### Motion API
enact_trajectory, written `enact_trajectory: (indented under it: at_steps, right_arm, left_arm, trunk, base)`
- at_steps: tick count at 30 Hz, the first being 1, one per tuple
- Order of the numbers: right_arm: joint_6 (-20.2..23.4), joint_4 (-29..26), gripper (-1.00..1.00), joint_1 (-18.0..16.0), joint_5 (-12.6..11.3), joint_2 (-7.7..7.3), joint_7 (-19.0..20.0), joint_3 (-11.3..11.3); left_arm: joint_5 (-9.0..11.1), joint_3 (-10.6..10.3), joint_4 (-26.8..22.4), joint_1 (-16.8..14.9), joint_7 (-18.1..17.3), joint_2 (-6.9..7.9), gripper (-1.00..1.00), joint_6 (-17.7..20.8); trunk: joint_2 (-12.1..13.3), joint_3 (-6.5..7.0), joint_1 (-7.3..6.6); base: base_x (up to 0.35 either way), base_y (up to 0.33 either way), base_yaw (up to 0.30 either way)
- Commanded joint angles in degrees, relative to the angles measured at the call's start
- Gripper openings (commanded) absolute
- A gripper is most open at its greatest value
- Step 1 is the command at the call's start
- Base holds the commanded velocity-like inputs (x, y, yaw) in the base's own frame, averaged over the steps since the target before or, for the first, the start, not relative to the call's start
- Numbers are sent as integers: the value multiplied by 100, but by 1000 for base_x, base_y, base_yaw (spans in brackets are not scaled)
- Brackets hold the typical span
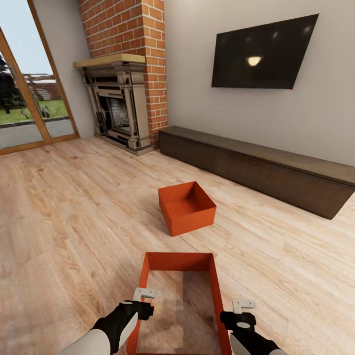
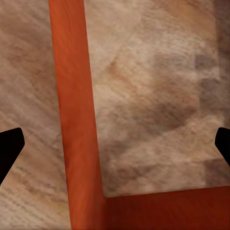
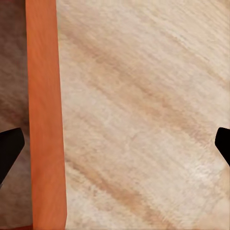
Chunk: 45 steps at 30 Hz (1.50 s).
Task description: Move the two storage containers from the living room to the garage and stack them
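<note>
Both grippers, left and right, gape over near container; second container beyond.

The near container runs off the bottom edge of the head view, so we can't see its closest end. In both wrist views we only get dark finger tips poking in at the edges, and the orange walls get cropped too.
</note>
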Motion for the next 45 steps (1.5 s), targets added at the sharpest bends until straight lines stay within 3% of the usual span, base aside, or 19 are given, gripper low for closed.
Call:
enact_trajectory:
  at_steps: [1, 27, 31, 37, 40, 45]
  right_arm:
    - [137, 51, 100, 3, -182, -1, 28, 69]
    - [143, 54, 100, 3, -170, 7, 24, 76]
    - [144, 78, 100, 3, -175, 23, 29, 78]
    - [137, 130, 100, 3, -176, 31, 29, 83]
    - [136, 168, 100, 3, -173, 163, 29, 91]
    - [129, 189, 100, 3, 20, 229, 29, 88]
  left_arm:
    - [-58, 6, -12, -1, 10, -3, 100, 32]
    - [-71, 13, -5, -1, 10, 8, 100, 31]
    - [-31, 46, 52, -1, 10, 98, 100, 29]
    - [-25, 52, 69, -1, 10, 118, 100, 30]
    - [-18, 55, 74, -1, 10, 123, 100, 31]
    - [-15, 55, 102, -1, 10, 199, 100, 25]
  trunk:
    - [0, -7, 2]
    - [0, -8, 2]
    - [0, -8, 2]
    - [0, -8, 2]
    - [0, -8, 2]
    - [0, -8, 2]
  base:
    - [0, 0, 0]
    - [0, 0, 0]
    - [0, 0, 0]
    - [0, 0, 0]
    - [0, 0, 0]
    - [0, 0, 0]
